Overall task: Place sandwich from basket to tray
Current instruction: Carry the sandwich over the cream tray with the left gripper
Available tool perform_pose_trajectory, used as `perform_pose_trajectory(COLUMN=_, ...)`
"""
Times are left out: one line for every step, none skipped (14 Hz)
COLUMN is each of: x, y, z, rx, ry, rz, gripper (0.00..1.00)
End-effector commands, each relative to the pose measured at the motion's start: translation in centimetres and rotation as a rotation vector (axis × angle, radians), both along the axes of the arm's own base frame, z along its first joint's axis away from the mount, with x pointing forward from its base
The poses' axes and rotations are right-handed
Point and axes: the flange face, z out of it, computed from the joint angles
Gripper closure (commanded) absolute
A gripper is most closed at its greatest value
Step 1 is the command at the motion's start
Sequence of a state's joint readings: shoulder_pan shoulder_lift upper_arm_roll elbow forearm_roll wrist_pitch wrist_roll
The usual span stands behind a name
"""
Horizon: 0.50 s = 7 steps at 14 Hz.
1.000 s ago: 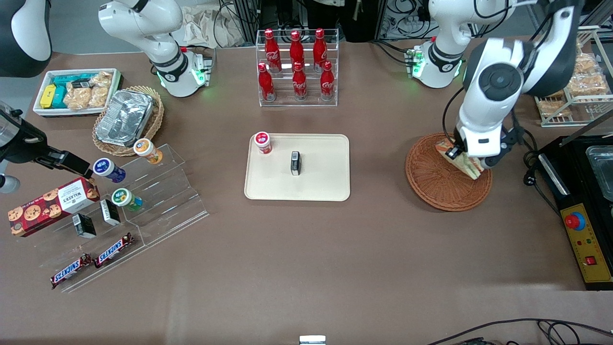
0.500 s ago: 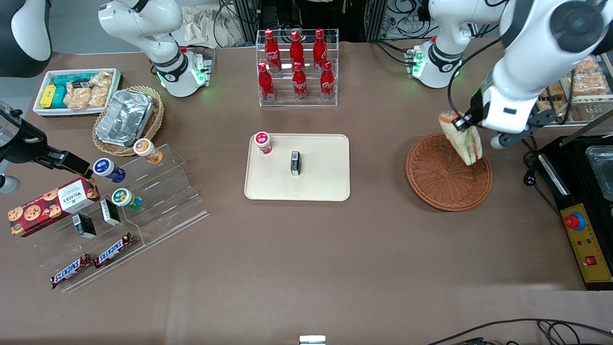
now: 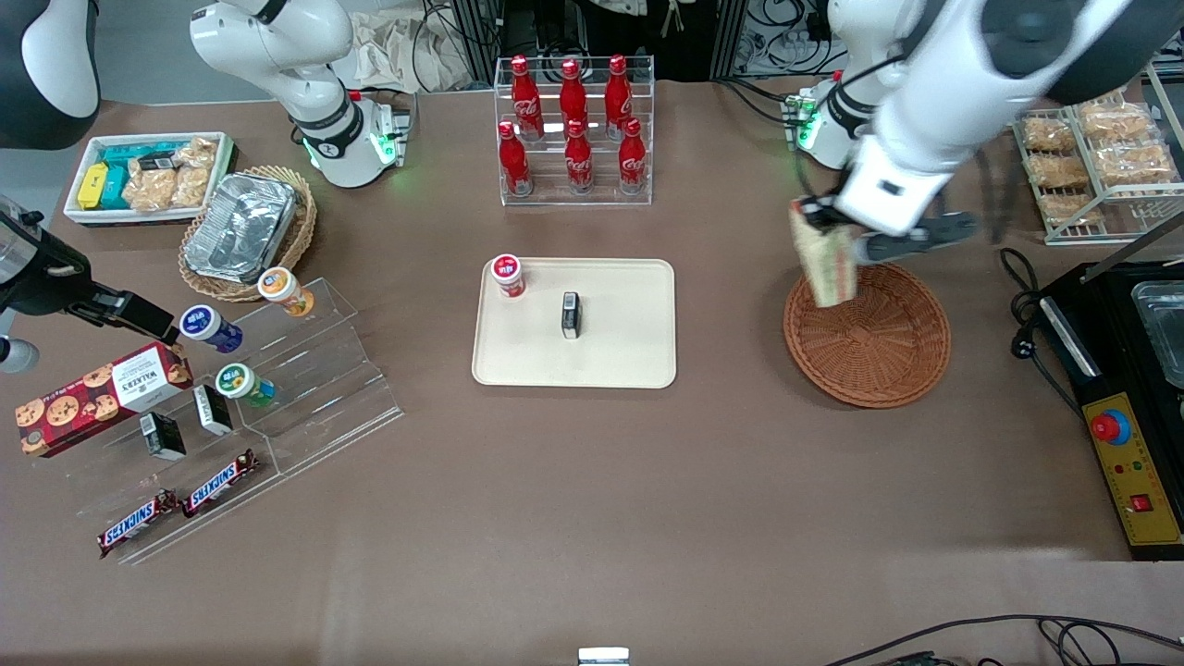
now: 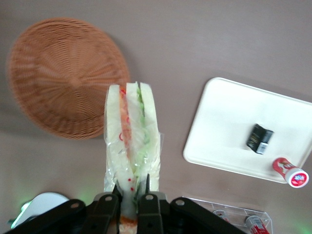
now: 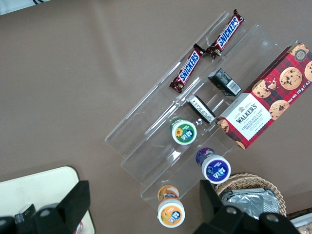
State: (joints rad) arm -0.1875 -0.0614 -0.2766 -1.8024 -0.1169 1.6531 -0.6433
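White bread wedge, the sandwich, hangs clamped in the gripper above the basket rim; carrying stage, next across to the tray.

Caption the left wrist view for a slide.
Hand shut on the sandwich, held in the air above the table between the empty basket and the tray.

Claw-held sandwich above basket, tray apart
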Motion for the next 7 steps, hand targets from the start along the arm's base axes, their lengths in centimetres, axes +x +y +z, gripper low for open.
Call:
perform_pose_trajectory(x=-0.5, y=-4.6, z=-3.7, rx=-0.026, ry=-0.026, rz=-0.015, gripper=1.0)
perform_pose_trajectory(x=-1.2, y=-6.4, z=-5.2, rx=-0.032, ry=-0.045, rz=-0.026, gripper=1.0)
perform_pose_trajectory(x=-1.9, y=-7.5, z=-6.9, rx=-0.041, ry=-0.072, rz=-0.045, gripper=1.0)
perform_pose_trajectory(x=-2.5, y=-8.9, z=-8.1, rx=-0.065, ry=-0.111, rz=-0.059, gripper=1.0)
perform_pose_trajectory(x=-3.3, y=-10.7, z=-9.8, rx=-0.084, ry=-0.129, rz=-0.083, gripper=1.0)
perform_pose_trajectory(x=-3.9, y=-12.4, z=-10.9, rx=-0.101, ry=-0.141, rz=-0.094, gripper=1.0)
perform_pose_trajectory(x=-4.4, y=-14.0, z=-12.4, rx=-0.109, ry=-0.138, rz=-0.092, gripper=1.0)
